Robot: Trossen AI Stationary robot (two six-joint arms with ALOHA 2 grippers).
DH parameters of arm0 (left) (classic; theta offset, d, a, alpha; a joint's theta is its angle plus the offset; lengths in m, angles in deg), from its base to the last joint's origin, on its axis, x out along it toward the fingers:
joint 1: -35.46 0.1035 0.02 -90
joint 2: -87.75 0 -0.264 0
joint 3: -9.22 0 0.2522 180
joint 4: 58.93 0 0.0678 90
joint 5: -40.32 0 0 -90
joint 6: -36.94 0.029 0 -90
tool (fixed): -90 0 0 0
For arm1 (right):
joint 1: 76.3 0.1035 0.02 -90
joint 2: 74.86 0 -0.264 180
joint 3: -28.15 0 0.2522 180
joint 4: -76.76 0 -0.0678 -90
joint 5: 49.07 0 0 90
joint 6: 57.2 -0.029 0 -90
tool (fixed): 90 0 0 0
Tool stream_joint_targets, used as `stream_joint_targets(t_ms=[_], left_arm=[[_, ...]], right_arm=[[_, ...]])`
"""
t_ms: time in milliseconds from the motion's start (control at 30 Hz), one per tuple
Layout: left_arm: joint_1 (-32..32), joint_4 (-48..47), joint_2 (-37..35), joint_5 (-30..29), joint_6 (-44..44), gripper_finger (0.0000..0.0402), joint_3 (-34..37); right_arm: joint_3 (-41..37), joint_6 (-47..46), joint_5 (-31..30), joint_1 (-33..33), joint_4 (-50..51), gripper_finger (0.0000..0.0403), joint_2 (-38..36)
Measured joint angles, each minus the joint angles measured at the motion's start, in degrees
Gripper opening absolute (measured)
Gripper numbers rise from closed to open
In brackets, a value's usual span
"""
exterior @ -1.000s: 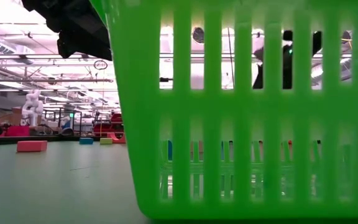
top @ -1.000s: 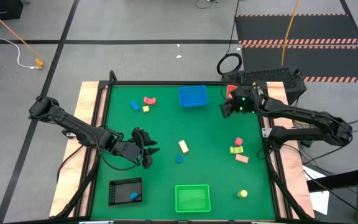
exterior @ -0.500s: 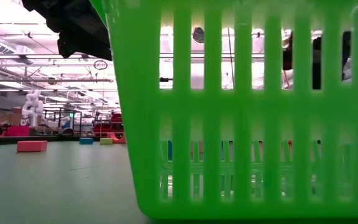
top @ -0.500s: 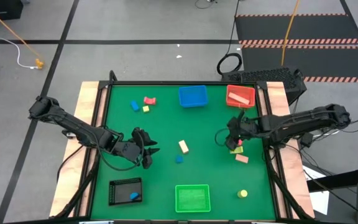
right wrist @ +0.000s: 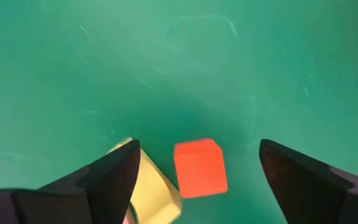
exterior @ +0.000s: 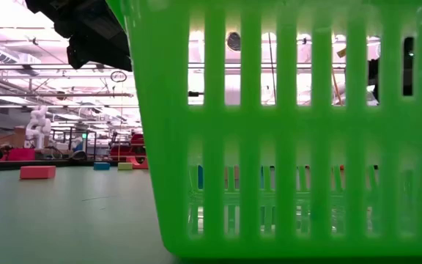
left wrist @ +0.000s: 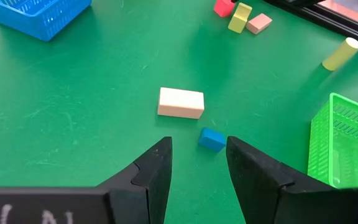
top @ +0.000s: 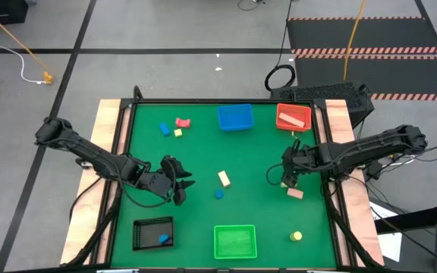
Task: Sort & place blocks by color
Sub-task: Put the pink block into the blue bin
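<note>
The blocks lie scattered on the green table. My right gripper (right wrist: 197, 177) hangs open, pointing down, over a red cube (right wrist: 199, 168). One finger stands on each side of the cube without touching it, and a yellow block (right wrist: 154, 190) lies beside one finger. A pink block (top: 295, 193) sits just nearer. My left gripper (left wrist: 199, 165) waits open and empty at the left middle, aimed at a blue cube (left wrist: 212, 139) and a tan block (left wrist: 181, 102). A yellow cylinder (top: 297, 236) lies near the front right. Blue, red and yellow blocks (top: 177, 127) lie at the far left.
A blue tray (top: 235, 117) and a red tray (top: 293, 117) holding one block stand at the far edge. A green tray (top: 235, 241) and a black tray (top: 153, 233) with a blue block stand at the near edge. The green tray fills the low view.
My right gripper has left the red tray and swung toward the table's near edge. It has tipped to point down and sunk over the red cube and yellow block. The red tray, covered by the gripper before, now shows with a block inside.
</note>
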Motion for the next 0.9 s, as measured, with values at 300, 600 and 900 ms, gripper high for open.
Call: stream_joint_targets(t_ms=[300,600,900], left_arm=[[0.00,-0.01,0.00,0.02,0.02,0.0154,-0.01],[-0.02,-0.02,0.00,0.00,1.43,0.0154,-0.02],[-0.02,-0.02,0.00,0.00,1.76,0.0154,-0.02]], right_arm=[[-2.45,-2.92,0.55,0.00,-1.35,0.0328,0.02],[-10.18,-9.34,3.16,-0.01,-4.19,0.0324,0.00],[-11.08,-9.38,2.97,0.00,-7.56,0.0209,-0.02]])
